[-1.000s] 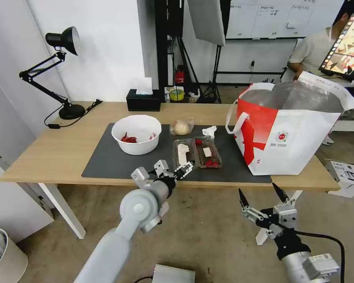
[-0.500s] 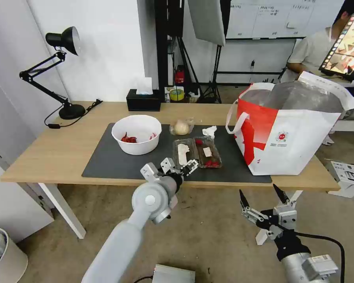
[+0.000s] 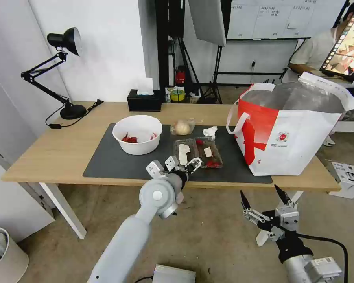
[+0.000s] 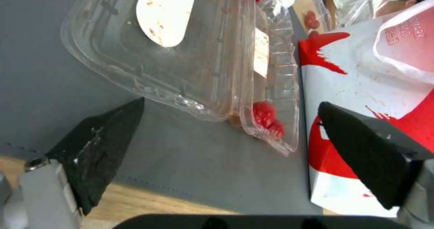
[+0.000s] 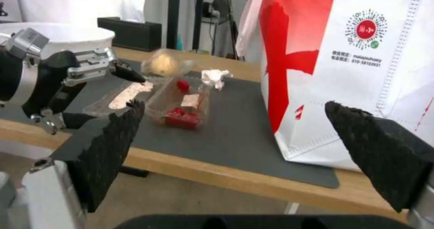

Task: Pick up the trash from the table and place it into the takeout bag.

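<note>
Clear plastic clamshell box with red bits (image 3: 197, 152) lies open on the dark grey mat (image 3: 118, 162), and the left gripper (image 3: 183, 164) hovers at its near edge, jaws apart, while the right gripper (image 3: 263, 202) waits higher, also spread.

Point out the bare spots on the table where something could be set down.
Bare wood lies left of the mat, between the lamp base and the white bowl. The mat's near-left corner is free too. Crowded: clamshell box, bun bag, tissue, takeout bag.
</note>
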You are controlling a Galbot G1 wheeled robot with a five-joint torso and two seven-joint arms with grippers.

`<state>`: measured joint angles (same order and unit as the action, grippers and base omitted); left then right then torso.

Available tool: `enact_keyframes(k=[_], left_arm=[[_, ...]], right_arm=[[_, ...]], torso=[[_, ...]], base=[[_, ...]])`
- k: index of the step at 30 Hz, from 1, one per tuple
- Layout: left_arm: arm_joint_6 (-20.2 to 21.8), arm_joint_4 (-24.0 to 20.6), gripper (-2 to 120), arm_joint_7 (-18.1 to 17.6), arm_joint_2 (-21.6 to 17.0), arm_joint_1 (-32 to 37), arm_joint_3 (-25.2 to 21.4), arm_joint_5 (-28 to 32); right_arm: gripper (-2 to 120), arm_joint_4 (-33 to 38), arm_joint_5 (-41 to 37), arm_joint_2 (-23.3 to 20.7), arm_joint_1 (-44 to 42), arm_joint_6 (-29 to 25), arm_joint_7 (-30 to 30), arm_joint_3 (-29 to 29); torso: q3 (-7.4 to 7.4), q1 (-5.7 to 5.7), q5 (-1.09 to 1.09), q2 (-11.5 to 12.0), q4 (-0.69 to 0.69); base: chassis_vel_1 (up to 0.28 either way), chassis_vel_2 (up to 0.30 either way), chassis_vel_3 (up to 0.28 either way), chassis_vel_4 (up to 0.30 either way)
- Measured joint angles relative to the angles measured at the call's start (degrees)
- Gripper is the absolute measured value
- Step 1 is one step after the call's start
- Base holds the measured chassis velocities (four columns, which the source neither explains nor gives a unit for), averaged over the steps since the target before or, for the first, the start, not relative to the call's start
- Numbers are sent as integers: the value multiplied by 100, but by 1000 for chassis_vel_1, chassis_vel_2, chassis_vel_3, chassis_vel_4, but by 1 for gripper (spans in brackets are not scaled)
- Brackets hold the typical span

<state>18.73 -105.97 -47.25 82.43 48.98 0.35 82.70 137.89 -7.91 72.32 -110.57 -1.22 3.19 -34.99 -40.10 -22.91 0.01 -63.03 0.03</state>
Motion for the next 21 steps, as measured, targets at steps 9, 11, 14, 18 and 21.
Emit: enact_keyframes(k=[9,11,14,18,21], left_arm=[[-85,82,100,-10,61,-63,15,7],[-104,87,100,-12,69,-72,10,16],[-132,100,100,-14,86,-84,2,40],[-161,127,100,-11,122,-87,-2,43],[-181,143,100,-7,150,-86,-5,43]], right_arm=[[100,-33,2,20,-9,-22,5,3],[100,-42,4,25,-2,-23,5,9],[100,-50,10,31,10,-23,5,21],[100,-57,12,34,14,-23,4,26],[100,-64,14,36,12,-24,4,26]], torso=[[-1,0,-1,0,-3],[-1,-1,-1,1,-3],[-2,-2,-1,1,-4],[-2,-2,-1,1,-4],[-2,-2,-1,1,-3]], base=[[0,0,0,0],[0,0,0,0],[0,0,0,0],[0,0,0,0],[0,0,0,0]])
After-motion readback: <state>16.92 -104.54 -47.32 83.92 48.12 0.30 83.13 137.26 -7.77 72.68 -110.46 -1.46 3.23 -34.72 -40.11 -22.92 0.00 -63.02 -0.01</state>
